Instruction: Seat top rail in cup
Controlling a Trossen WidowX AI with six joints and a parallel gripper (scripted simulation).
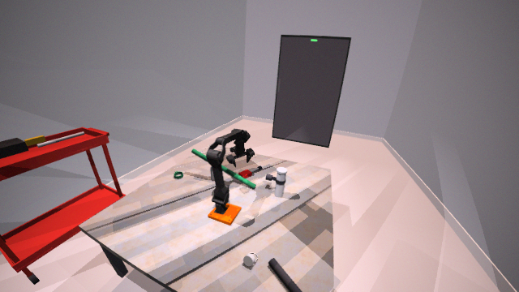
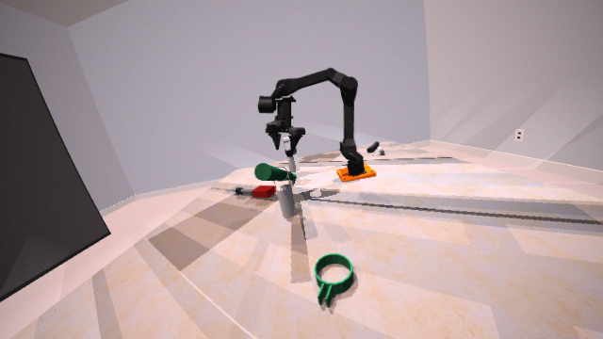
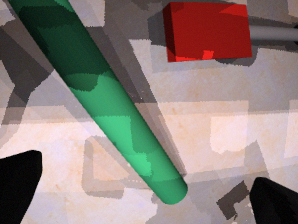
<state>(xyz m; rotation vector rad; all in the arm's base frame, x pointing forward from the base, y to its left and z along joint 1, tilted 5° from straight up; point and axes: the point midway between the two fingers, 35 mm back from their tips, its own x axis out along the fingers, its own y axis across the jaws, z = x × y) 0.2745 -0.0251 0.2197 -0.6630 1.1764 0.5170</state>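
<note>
The green top rail (image 1: pixel 225 169) runs slantwise above the table, behind my arm. In the exterior view its near end (image 2: pixel 267 171) sticks out past a grey line post (image 2: pixel 285 200). The big post (image 1: pixel 280 186) with a white cap stands right of the rail, with a small rail-end cup (image 1: pixel 268 178) on its left side near the cap. The rail's cut end (image 3: pixel 172 191) hangs free, apart from the cup. My gripper (image 1: pixel 241 156) is open and empty, above the rail near its cut end and not touching it.
A red-handled tool (image 1: pixel 246 173) lies by the rail, also in the wrist view (image 3: pixel 208 31). A green band ring (image 2: pixel 334 275) lies loose on the table. A white cap (image 1: pixel 250 259) and a dark tube (image 1: pixel 284 276) lie at the front. A red cart (image 1: pixel 49 178) stands at the left.
</note>
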